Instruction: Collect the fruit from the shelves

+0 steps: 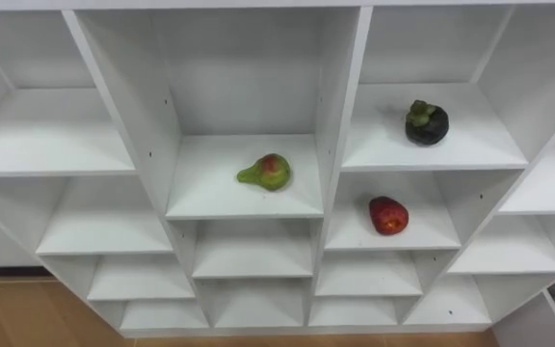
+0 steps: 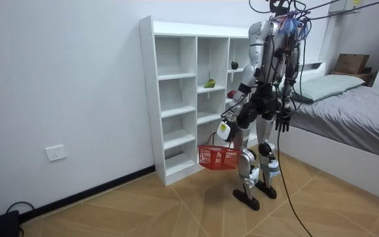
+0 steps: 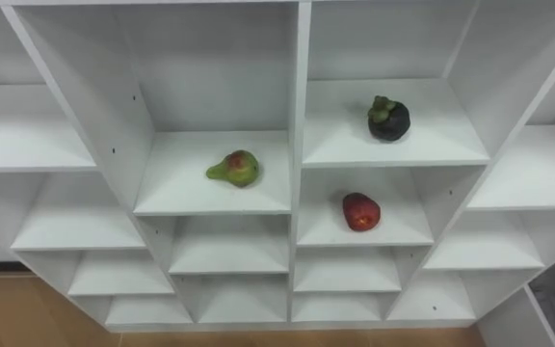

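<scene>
Three fruits lie in the white closet. A green-red pear rests on a middle shelf. A dark mangosteen sits one column to the right, and a red fruit lies on the shelf below it. In the room view I stand facing the closet. My left hand is lowered beside my leg, shut on the handle of a red basket that hangs just above the floor. My right hand hangs at my side with relaxed fingers.
The closet's other compartments hold nothing. A bed stands behind me at the room view's right. Wooden floor stretches in front of the closet, and a white wall runs to its left.
</scene>
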Motion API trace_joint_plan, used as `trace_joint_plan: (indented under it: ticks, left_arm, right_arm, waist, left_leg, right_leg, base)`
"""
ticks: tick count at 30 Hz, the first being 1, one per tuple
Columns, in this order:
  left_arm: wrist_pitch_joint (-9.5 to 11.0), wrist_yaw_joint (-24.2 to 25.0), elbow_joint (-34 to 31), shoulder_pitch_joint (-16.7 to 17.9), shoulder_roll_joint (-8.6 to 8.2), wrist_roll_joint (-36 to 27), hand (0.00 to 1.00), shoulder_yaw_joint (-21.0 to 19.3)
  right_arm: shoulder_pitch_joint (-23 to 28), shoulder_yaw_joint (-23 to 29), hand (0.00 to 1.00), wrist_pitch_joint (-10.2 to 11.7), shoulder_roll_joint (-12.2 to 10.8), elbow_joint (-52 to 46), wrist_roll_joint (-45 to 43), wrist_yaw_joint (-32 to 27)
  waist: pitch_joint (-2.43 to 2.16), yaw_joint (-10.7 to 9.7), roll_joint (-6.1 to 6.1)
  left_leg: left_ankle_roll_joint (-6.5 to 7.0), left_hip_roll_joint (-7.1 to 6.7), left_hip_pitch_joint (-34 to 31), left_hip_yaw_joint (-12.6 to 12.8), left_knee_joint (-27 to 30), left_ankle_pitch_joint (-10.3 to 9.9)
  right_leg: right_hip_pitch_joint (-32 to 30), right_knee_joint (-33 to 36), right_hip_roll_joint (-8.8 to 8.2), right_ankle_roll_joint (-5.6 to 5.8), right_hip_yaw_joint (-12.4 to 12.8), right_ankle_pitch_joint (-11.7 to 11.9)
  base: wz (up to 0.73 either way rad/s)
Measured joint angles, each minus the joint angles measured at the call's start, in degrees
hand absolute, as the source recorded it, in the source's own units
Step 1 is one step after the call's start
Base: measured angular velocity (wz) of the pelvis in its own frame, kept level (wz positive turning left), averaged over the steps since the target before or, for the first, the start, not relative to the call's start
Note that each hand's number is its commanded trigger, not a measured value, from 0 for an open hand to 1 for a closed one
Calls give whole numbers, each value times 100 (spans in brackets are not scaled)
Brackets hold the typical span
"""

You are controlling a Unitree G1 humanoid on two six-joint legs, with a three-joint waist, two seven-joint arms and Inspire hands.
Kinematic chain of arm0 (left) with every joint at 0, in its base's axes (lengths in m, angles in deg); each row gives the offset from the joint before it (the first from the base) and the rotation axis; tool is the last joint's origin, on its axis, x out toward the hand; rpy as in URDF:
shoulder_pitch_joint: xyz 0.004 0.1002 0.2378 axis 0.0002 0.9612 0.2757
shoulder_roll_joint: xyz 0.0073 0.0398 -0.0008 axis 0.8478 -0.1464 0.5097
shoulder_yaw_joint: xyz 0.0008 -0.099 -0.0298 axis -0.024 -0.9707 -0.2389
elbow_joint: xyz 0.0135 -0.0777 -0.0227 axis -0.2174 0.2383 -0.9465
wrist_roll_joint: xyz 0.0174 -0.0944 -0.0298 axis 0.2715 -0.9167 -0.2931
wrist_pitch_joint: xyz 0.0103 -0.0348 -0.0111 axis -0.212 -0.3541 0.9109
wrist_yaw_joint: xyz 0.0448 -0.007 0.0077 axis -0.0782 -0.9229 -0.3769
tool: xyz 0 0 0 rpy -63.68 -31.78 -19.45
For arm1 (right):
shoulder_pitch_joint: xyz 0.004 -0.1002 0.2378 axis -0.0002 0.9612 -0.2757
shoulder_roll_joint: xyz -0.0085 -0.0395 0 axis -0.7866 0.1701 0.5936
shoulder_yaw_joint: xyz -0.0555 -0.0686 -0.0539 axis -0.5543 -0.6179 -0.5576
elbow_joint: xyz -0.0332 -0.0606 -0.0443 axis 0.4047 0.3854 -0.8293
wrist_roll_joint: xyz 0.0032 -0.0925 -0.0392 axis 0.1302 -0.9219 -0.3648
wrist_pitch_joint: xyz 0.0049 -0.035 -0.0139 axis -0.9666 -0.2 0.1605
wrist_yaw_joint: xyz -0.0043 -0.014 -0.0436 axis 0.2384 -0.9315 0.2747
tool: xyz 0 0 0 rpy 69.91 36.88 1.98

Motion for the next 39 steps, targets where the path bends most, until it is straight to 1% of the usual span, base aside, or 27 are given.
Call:
trace_joint_plan:
  ticks: [5,11,13,15,16,17,19,20,21,22,26,27,28,29,30,31,34,37,39]
  left_arm:
    - [1,-4,0,1,1,2,100,2]
    - [1,-73,-27,-1,-1,2,100,14]
    - [12,-93,-59,-9,-1,1,100,17]
    - [80,-108,-107,-25,-1,2,100,22]
    - [149,-111,-121,-29,-1,1,100,28]
    - [174,-111,-122,-32,-1,1,100,33]
    - [249,-121,-126,-33,0,5,100,143]
    - [266,-125,-126,-36,0,9,100,157]
    - [307,-125,-126,-36,1,18,100,157]
    - [326,-125,-132,-37,1,18,100,157]
    - [373,-126,-583,52,2,-4,100,150]
    - [411,-129,-696,52,2,-6,100,152]
    - [430,-132,-742,48,2,-6,100,156]
    - [486,-135,-824,33,2,-5,100,166]
    - [590,-142,-887,14,2,-5,100,175]
    - [698,-163,-905,-18,0,-4,100,175]
    - [899,-273,-935,-28,-20,3,100,180]
    - [1003,-294,-957,-25,-19,-4,100,183]
    - [1100,-290,-965,1,-14,-4,100,191]
  right_arm:
    - [-10,-4,0,13,0,-3,-1,-48]
    - [-46,-1,0,81,3,-105,1,-265]
    - [-47,-1,0,146,17,-171,-9,-346]
    - [-59,6,0,260,38,-206,-12,-498]
    - [-44,5,0,271,52,-306,-12,-558]
    - [-35,5,0,277,59,-372,-12,-596]
    - [-33,5,0,422,75,-585,-92,-805]
    - [-34,4,0,468,74,-629,-108,-861]
    - [-43,6,0,574,71,-680,-113,-956]
    - [-41,6,0,611,69,-710,-112,-1003]
    - [126,21,0,766,55,-1440,45,-1311]
    - [200,20,0,855,53,-1745,141,-1398]
    - [213,18,0,897,49,-1884,176,-1432]
    - [236,13,0,1008,38,-2135,243,-1486]
    - [260,9,0,1130,28,-2348,275,-1516]
    - [322,9,0,1210,6,-2603,293,-1540]
    - [528,-2,0,1403,-55,-3285,279,-1563]
    - [711,-12,0,1538,-130,-3795,238,-1578]
    - [916,-128,0,1599,-126,-4508,241,-1613]
  waist:
    - [0,2,0]
    - [0,0,0]
    - [2,0,5]
    - [2,1,13]
    - [2,12,20]
    - [3,15,27]
    - [4,12,65]
    - [5,11,72]
    - [4,11,83]
    - [3,11,87]
    - [-2,-1,91]
    - [-8,-3,88]
    - [-9,-8,93]
    - [-15,-13,93]
    - [-28,-17,72]
    - [-29,-10,70]
    - [-31,-9,66]
    - [-29,-1,53]
    - [-29,0,63]
  left_leg:
    - [0,0,0,0,5,0]
    - [0,-1,1,-3,-1,0]
    - [0,-1,2,6,-3,0]
    - [0,-1,3,12,-21,0]
    - [0,0,3,21,-23,0]
    - [0,0,4,29,-23,0]
    - [0,1,5,87,-16,0]
    - [0,1,4,105,-17,0]
    - [0,0,-7,115,-13,0]
    - [0,0,-11,115,-14,1]
    - [1,8,-54,124,-15,1]
    - [1,17,-62,130,-16,1]
    - [1,18,-67,134,-16,1]
    - [1,20,-86,137,-15,1]
    - [0,23,-90,148,-15,2]
    - [-1,26,-91,160,-12,3]
    - [-2,25,-96,168,-5,4]
    - [-3,28,-99,206,-6,5]
    - [-3,40,-109,263,-8,6]
  right_leg:
    - [2,0,0,0,-16,0]
    - [7,1,0,0,2,0]
    - [3,3,1,0,13,0]
    - [2,2,0,0,23,0]
    - [-1,0,2,0,35,0]
    - [-3,-1,4,-1,45,0]
    - [-25,-7,13,-4,95,14]
    - [-33,-8,17,-5,109,18]
    - [-45,-11,20,-6,119,25]
    - [-50,-11,20,-5,122,25]
    - [-103,-18,17,-2,129,28]
    - [-114,-19,17,-2,132,29]
    - [-123,-19,17,-2,137,29]
    - [-141,-19,18,-4,140,31]
    - [-162,-15,19,-5,144,32]
    - [-177,-14,22,-8,151,34]
    - [-186,-17,23,-9,149,35]
    - [-193,-16,24,-9,167,35]
    - [-224,-17,27,-8,182,46]
  base:
    - [0]
    - [0]
    - [0]
    - [0]
    - [-4]
    - [-7]
    - [-12]
    - [-11]
    - [-6]
    - [-4]
    - [0]
    - [0]
    - [-3]
    - [0]
    - [-4]
    - [0]
    - [0]
    - [-2]
    - [-12]
